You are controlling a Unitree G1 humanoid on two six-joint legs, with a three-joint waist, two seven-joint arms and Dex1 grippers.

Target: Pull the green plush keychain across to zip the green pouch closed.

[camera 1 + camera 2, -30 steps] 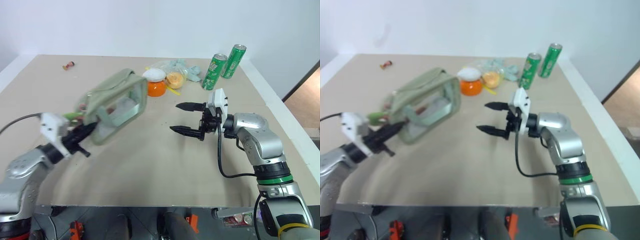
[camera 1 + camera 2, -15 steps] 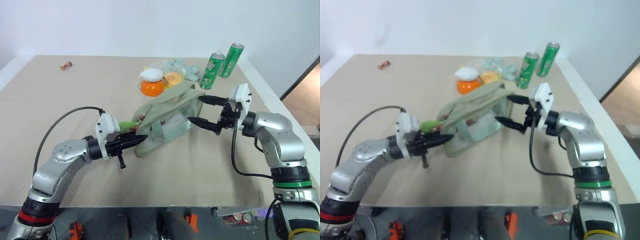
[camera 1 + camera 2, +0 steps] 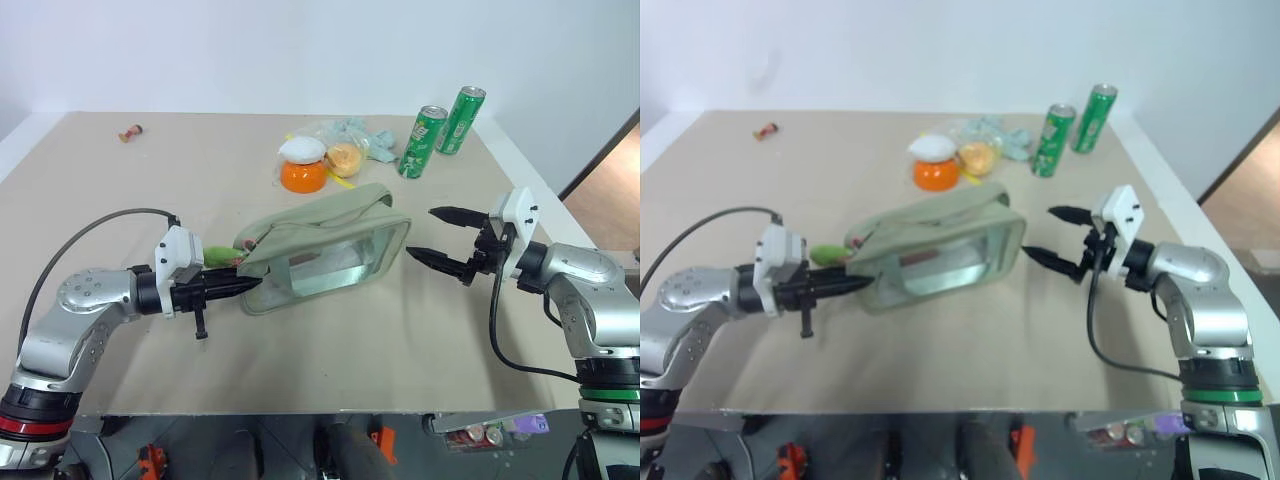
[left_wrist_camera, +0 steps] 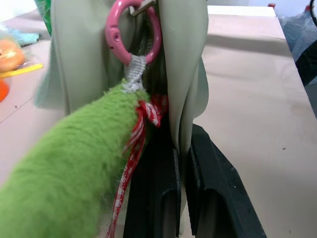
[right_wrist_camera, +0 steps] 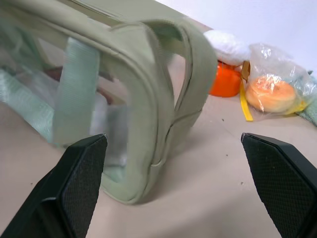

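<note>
Left eye view: our left gripper (image 3: 240, 290) pinches the pouch's (image 3: 330, 250) end at mid-table, keychain (image 3: 222, 255) resting just above it. Our right gripper (image 3: 440, 235) is spread wide, just beside the pouch's other end.

green plush keychain (image 4: 59, 173) cut off at left wrist view's edge, pouch contents (image 3: 325, 262) indistinct

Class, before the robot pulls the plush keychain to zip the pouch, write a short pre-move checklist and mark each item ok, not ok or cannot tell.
1. Left pincer shut on pouch fabric: ok.
2. Green plush keychain attached to the pink ring at the zipper: ok.
3. Right pincer open: ok.
4. Right pincer bracing the green pouch: not ok, apart from it.
5. Keychain gripped for pulling: not ok.
6. Zipper position along its track: cannot tell.
</note>
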